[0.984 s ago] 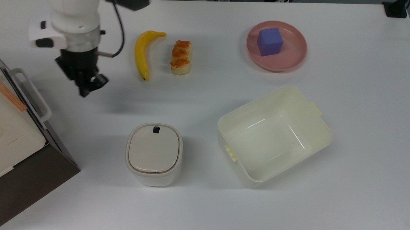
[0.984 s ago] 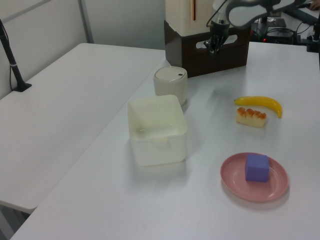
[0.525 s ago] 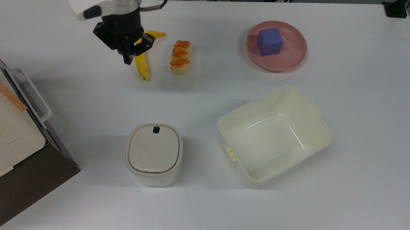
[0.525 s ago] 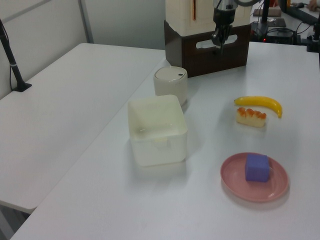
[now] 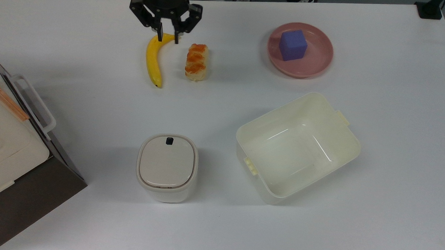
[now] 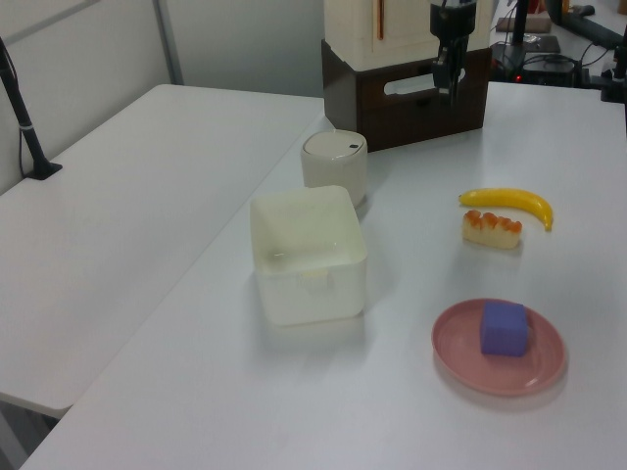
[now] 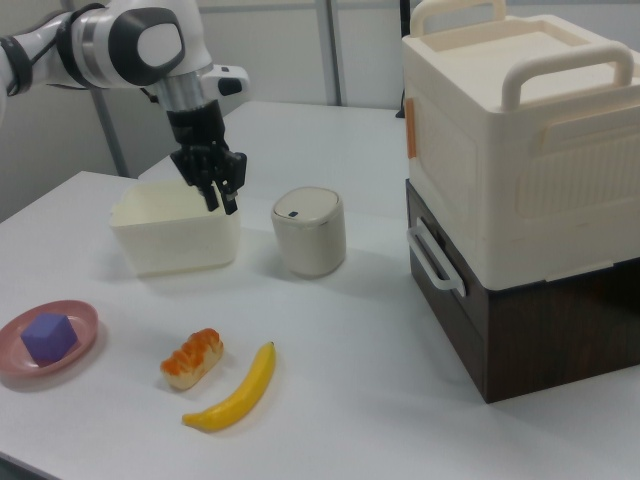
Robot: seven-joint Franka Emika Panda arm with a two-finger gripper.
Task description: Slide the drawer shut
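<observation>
the gripper [image 5: 167,35] is hanging in the air over the far end of the banana [image 5: 153,60] in the top view, its fingers spread with a small gap and nothing between them. the drawer [image 7: 452,285] is sitting flush in the dark brown cabinet [image 7: 560,330] at the top view's left edge, well apart from the gripper, its white loop handle [image 5: 33,105] facing the table [image 5: 372,221]. the white lidded bin [image 5: 167,167] and the cream tub [image 5: 297,147] are sitting nearer the front in the top view, while the bread roll [image 5: 196,62] is lying just beside the banana.
</observation>
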